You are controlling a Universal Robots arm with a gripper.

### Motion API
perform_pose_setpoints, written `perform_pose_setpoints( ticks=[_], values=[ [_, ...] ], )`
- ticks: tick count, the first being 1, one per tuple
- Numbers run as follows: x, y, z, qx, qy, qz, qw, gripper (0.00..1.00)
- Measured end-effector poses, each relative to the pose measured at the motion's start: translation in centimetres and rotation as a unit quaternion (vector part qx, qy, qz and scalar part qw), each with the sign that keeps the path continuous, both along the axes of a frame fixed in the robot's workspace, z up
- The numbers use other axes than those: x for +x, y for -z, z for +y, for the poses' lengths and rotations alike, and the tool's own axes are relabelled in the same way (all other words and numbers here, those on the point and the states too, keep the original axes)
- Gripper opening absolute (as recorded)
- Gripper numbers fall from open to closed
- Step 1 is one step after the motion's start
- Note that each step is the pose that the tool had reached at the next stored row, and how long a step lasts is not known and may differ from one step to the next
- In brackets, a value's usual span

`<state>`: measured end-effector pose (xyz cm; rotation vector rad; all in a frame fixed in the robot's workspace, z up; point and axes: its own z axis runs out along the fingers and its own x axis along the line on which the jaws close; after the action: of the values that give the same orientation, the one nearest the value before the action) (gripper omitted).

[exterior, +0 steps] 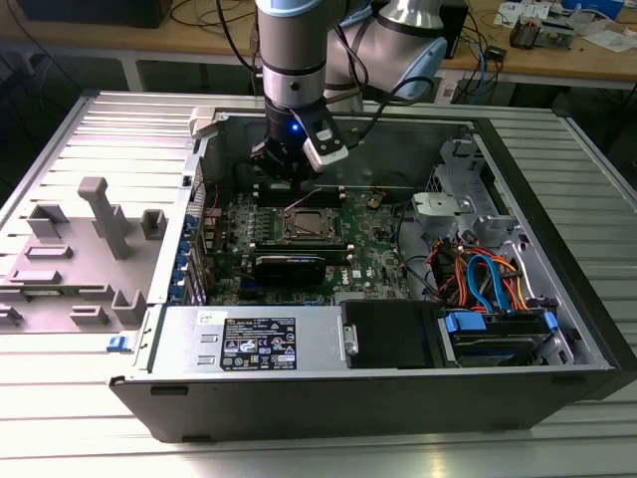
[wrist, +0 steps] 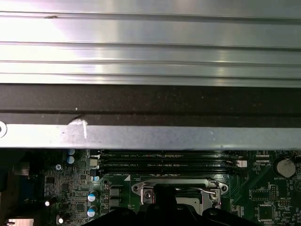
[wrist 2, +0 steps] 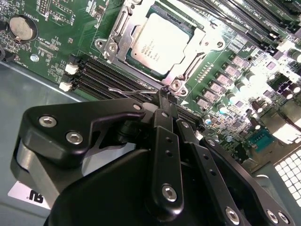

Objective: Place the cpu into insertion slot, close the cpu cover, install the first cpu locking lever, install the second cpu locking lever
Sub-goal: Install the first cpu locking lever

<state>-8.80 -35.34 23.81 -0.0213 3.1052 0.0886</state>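
Observation:
The cpu (wrist 2: pixel 162 40) lies flat in the insertion slot (exterior: pixel 309 227) on the green board, its silver top showing. The cpu cover (wrist 2: pixel 121 44) is down around it, framing the chip; in the first wrist view its edge (wrist: pixel 178 187) is level. A thin wire locking lever (wrist 2: pixel 129 89) sticks up and outward from the socket's corner, and its end runs to my fingertips. My gripper (wrist 2: pixel 164 92) is shut, with the black fingers pressed together at that corner. I cannot tell whether the wire is clamped. In the exterior view the gripper (exterior: pixel 292 181) hangs over the socket's far side.
Black memory slots (wrist 2: pixel 106 77) run beside the socket, right under the fingers. A coin battery (wrist 2: pixel 22 27) sits nearby. The case wall (wrist: pixel 150 136) rises close behind. A power supply (exterior: pixel 254 344), coloured cables (exterior: pixel 488 279) and a grey plastic fixture (exterior: pixel 90 249) surround the board.

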Motion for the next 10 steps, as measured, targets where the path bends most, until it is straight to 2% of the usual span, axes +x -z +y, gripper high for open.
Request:
perform_pose_setpoints(
  ticks=[10],
  values=[
    [0.01, 0.12, 0.01, 0.0001, 0.0, -0.0001, 1.0, 0.11]
  ],
)
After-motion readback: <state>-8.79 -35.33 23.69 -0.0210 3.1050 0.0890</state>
